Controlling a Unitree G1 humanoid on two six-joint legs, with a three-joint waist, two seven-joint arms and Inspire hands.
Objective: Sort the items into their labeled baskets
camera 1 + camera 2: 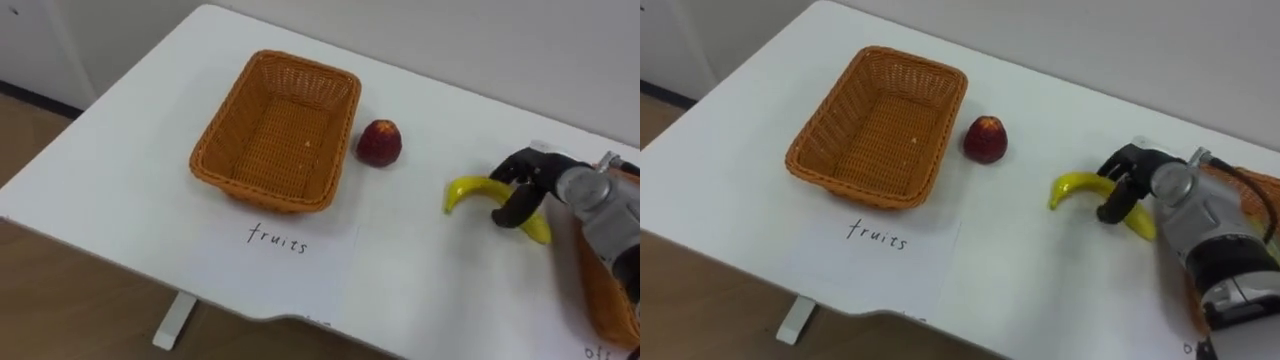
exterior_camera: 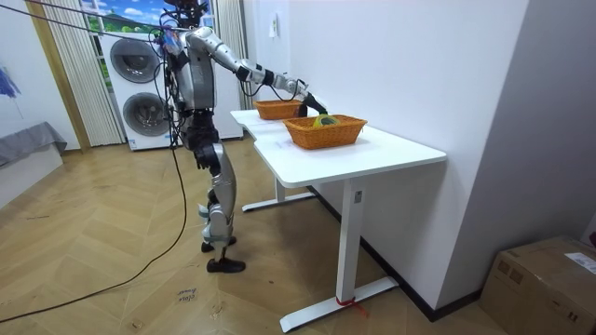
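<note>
White table — stacked washers, cardboard box

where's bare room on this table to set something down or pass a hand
Free: the empty fruits basket; the broad table left of it; the strip between the red fruit and the banana, down to the front edge. Crowded: the right end, where the right robot hand is closing around the banana next to the second basket.

Black-fingered right hand joining a silver-grey cylindrical wrist, dark cable running over the grey forearm, silver-grey torso and limbs showing in the room view, ropes rising from the shoulders.
</note>
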